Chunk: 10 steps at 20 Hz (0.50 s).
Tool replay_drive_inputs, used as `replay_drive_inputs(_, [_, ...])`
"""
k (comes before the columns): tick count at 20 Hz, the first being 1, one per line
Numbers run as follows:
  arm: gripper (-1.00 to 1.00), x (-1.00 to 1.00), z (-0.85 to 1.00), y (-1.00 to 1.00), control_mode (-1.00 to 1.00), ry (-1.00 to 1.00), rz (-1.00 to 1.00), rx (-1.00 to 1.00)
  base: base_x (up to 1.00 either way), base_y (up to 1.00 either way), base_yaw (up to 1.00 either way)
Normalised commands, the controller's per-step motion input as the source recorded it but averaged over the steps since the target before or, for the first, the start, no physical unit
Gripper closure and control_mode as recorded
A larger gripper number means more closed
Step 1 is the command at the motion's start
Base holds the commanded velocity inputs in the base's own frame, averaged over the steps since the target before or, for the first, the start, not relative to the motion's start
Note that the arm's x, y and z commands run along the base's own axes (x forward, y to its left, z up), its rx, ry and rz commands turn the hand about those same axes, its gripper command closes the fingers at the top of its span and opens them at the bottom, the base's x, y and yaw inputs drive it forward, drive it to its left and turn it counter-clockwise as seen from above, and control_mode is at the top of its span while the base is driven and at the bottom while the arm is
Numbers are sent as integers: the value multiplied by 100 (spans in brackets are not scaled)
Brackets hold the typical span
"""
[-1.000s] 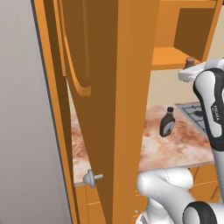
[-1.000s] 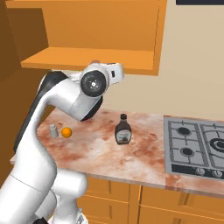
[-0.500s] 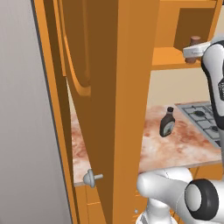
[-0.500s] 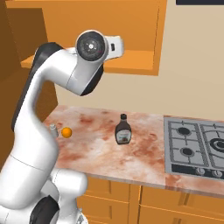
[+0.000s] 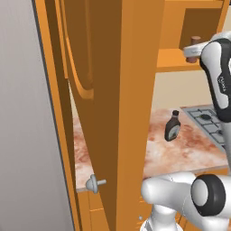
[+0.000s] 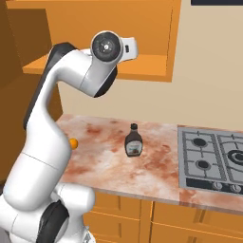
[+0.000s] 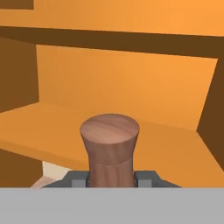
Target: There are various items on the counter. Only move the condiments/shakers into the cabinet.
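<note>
the tool is closed around the lower body of the brown shaker, its two dark fingers pressed against either side, so the shaker stands upright in the grip with its wider top showing. in the hand view the cabinet shelf spreads from 9 o'clock to 3 o'clock behind the shaker, with the back wall at 12 o'clock; the shaker looks to be at the shelf's front edge, above the board rather than resting on it, though the gap under it is hidden.

to do this step well, the arm should carry the shaker further in toward 12 o'clock, keep it upright, lower it until the base sits flat on the board, and only then let go, since a release at the lip could tip it off onto the table.

the dark bottle stands on the table, to the left of the hob. the open cabinet door is wide of the arm's path.
</note>
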Motion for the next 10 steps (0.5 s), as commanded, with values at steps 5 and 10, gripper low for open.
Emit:
replay_drive_inputs(5, [100, 44, -21, 0, -100, 0, -7, 0, 0, 0, 0])
replay_drive_inputs(10, [100, 50, -17, 0, -100, 0, -11, 0, 0, 0, 0])
